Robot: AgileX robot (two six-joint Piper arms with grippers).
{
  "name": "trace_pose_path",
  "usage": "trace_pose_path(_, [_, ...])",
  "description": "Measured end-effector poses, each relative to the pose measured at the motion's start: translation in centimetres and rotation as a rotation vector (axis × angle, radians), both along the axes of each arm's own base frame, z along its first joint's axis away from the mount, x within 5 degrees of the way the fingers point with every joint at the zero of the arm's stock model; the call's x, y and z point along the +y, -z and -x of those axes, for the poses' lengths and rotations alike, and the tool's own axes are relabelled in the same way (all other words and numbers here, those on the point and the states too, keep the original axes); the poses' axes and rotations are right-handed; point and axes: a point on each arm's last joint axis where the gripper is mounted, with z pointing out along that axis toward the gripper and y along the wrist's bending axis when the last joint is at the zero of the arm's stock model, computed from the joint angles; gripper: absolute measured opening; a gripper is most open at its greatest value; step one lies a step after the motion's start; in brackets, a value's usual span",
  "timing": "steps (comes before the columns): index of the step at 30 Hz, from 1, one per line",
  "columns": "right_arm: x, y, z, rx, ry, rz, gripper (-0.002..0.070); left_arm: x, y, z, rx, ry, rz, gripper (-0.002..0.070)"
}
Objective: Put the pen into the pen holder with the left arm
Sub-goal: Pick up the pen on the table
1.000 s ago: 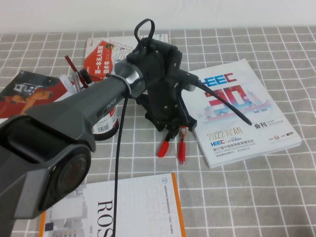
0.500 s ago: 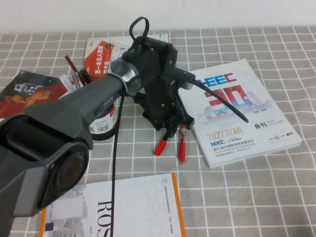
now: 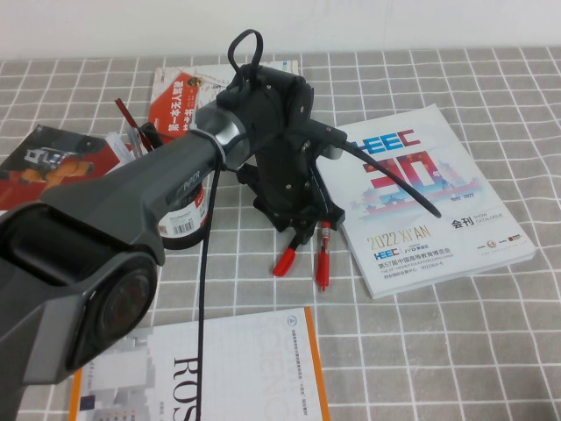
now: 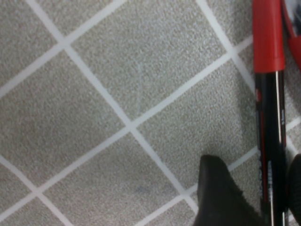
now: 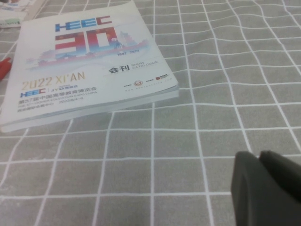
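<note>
The tablecloth (image 3: 456,351) is a matt, rough-woven grey cloth with white grid lines. The pen (image 4: 269,117) has a smooth, glossy plastic barrel and cap. The left arm (image 3: 166,189) wears matt black plastic with a brushed metal joint band. The catalogue (image 5: 89,56) at centre right has a smooth, satin paper cover.
</note>
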Motion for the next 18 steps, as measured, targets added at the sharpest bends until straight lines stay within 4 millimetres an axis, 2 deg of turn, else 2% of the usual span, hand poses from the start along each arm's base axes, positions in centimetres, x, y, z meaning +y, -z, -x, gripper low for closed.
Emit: trace_pose_path(18, [-0.06,0.00,0.00,-0.001,0.001,0.017,-0.0015,-0.64,-0.11,0.72,-0.010,0.022,-0.012,0.0273])
